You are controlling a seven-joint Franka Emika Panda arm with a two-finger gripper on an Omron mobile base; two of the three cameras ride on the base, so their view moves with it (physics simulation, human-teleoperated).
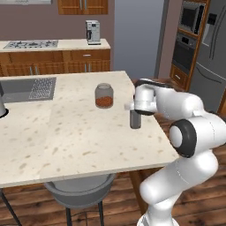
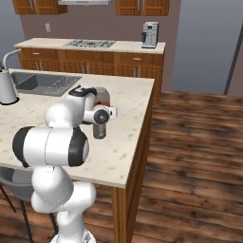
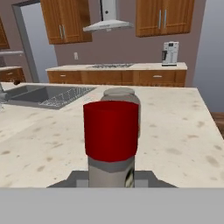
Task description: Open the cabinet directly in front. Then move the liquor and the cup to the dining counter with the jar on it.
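Liquor (image 3: 111, 144) stands gripped between the claw (image 1: 135, 115) jaws.

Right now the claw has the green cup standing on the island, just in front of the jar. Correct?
No. It holds the liquor, a red-capped bottle, not a green cup. The hand view shows the cap, with the jar behind it. The bottle is held above the dining counter.
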